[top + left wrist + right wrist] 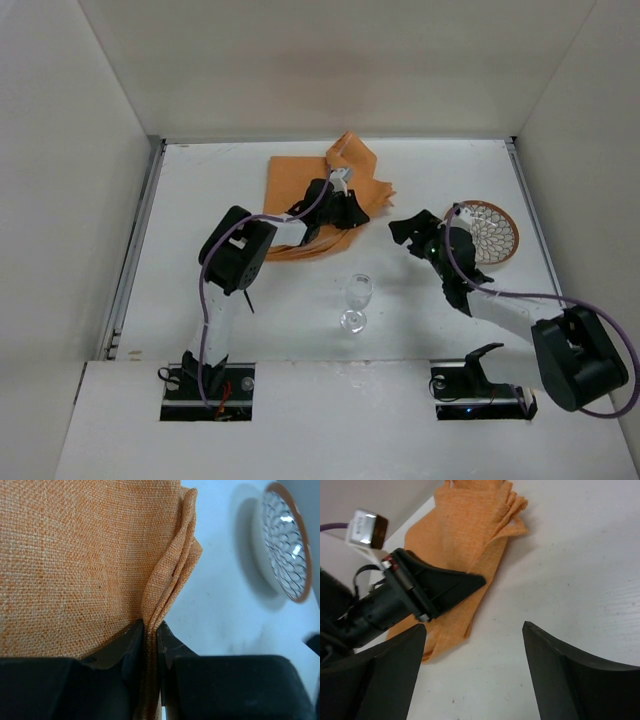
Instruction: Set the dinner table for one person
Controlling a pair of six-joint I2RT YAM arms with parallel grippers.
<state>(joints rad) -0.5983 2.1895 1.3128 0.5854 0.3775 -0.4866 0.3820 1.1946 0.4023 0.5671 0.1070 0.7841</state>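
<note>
The white dinner table (200, 200) carries a crumpled orange cloth mat (295, 180) at the back centre. My left gripper (352, 210) is shut on a pinched fold at the mat's right edge; the left wrist view shows the fold (167, 575) clamped between the black fingers (130, 645). A patterned plate with an orange rim (488, 232) lies at the right and also shows in the left wrist view (285, 542). A clear wine glass (356, 300) stands upright at the centre front. My right gripper (408, 228) is open and empty, just right of the mat (465, 545).
Metal rails (135, 240) run along the table's side edges, with white walls around. The left gripper's body (420, 592) shows in the right wrist view, lying over the mat. The right arm reaches past the plate's left side.
</note>
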